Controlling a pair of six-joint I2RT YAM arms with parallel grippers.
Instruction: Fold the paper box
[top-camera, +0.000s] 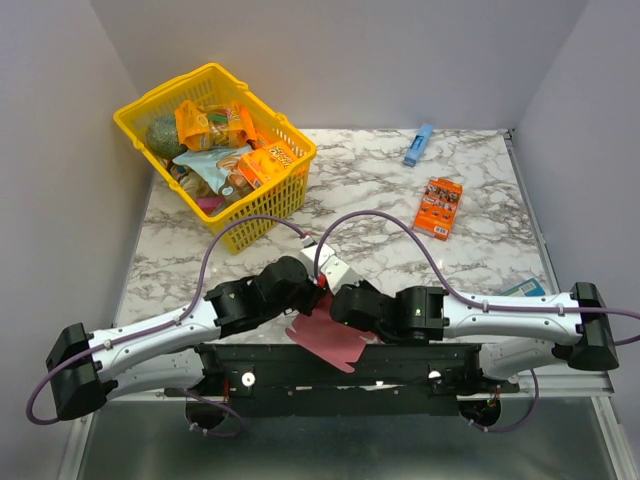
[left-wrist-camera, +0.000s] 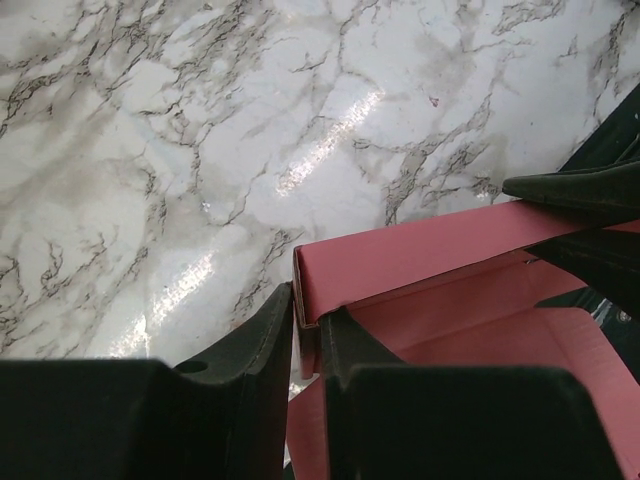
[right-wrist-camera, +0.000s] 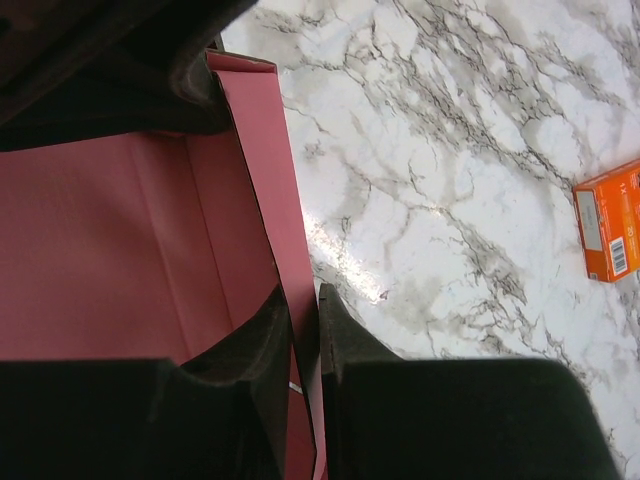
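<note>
Far left of the tabletop (top-camera: 480, 245) there's a yellow basket (top-camera: 265, 210) stuffed with snacks, nothing to do with this job. Moving in, the left tool (left-wrist-camera: 307, 315) is squeezed down narrow on one end of a raised side wall of the paper box (top-camera: 330, 342), right at the corner. The box itself sits at the near edge in the middle, between both arms. It's mostly a flat pink sheet with that one strip stood up, and its near part lies over the black base rail (top-camera: 300, 365). The right tool (right-wrist-camera: 305, 305) is pinched thin on the same strip, at the other end.

My take is this card is super light and thin, so it'll flop and buckle anywhere that isn't a crease, and it looks smooth enough to slip. I'd grip close to the fold lines and corners like this, not mid-panel, and go easy so nothing gets crushed.

Off to the right are an orange box (top-camera: 437, 207) and a blue box (top-camera: 418, 145), well apart from the action.
</note>
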